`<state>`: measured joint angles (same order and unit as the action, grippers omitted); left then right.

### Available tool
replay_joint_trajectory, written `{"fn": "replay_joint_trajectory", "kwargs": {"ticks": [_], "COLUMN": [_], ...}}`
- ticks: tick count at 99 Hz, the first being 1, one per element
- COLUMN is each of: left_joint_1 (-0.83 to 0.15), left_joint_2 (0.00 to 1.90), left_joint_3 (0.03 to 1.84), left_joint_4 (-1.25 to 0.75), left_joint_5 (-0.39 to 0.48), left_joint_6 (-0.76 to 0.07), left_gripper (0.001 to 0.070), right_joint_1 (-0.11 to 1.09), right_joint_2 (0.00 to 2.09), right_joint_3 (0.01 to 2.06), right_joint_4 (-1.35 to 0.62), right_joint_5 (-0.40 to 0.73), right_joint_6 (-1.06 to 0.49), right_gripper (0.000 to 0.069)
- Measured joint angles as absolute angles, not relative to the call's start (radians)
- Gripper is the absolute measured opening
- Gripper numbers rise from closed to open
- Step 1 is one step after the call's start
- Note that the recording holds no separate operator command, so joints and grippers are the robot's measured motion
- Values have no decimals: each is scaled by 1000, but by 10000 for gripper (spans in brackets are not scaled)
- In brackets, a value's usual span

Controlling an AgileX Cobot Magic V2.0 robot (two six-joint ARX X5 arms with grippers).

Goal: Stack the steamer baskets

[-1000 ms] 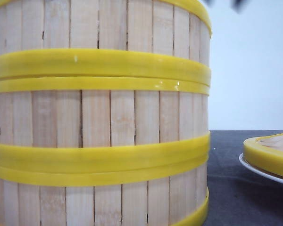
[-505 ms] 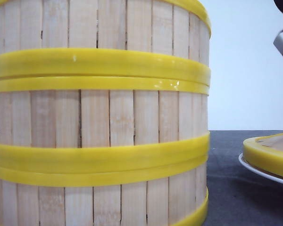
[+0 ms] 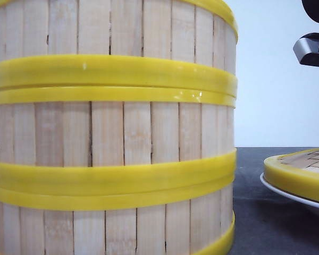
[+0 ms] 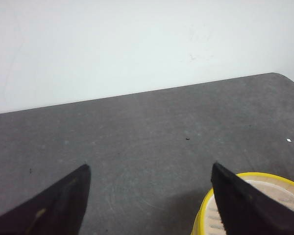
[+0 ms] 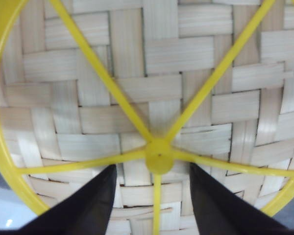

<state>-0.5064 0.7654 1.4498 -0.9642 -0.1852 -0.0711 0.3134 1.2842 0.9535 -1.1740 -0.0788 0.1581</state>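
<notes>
Three steamer baskets [image 3: 111, 133] stand stacked in one tall column at the near left of the front view, their yellow bands meeting where one drum rests on the next, filling most of that picture. To the right, on the dark table [image 3: 255, 212], a flat yellow-rimmed lid [image 3: 297, 178] lies on a white plate [image 3: 287, 194], well apart from the column. Part of the right arm [image 3: 313, 48] shows above the lid at the upper right. The right gripper [image 5: 152, 196] hangs over the lid's woven top, fingers [image 5: 88, 205] spread on either side of the yellow hub [image 5: 159, 155], holding nothing. The left gripper [image 4: 147, 196] is also spread and empty over bare table, with the yellow rim of a basket [image 4: 201, 220] beside one finger.
</notes>
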Motion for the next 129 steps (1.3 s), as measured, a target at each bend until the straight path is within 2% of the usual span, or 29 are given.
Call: {"fn": "replay_joint_trajectory", "kwargs": {"ticks": [66, 94, 129], "left_joint_1": [-506, -506, -506], "left_joint_2": [765, 765, 765], "left_joint_3": [1450, 1450, 1450], "left_joint_4": [-964, -964, -964], "left_joint_5": [-185, -185, -185], "left_joint_6": [-71, -71, -71], "left_gripper": [471, 471, 471], "right_joint_1": [313, 313, 314], "right_joint_2": [1284, 1271, 1271], "right_joint_3": [955, 1027, 1028], "right_joint_4": [-1146, -1136, -1179], "right_joint_5": [-78, -41, -54], "right_joint_6": [162, 161, 161], "right_gripper": [271, 270, 205]}}
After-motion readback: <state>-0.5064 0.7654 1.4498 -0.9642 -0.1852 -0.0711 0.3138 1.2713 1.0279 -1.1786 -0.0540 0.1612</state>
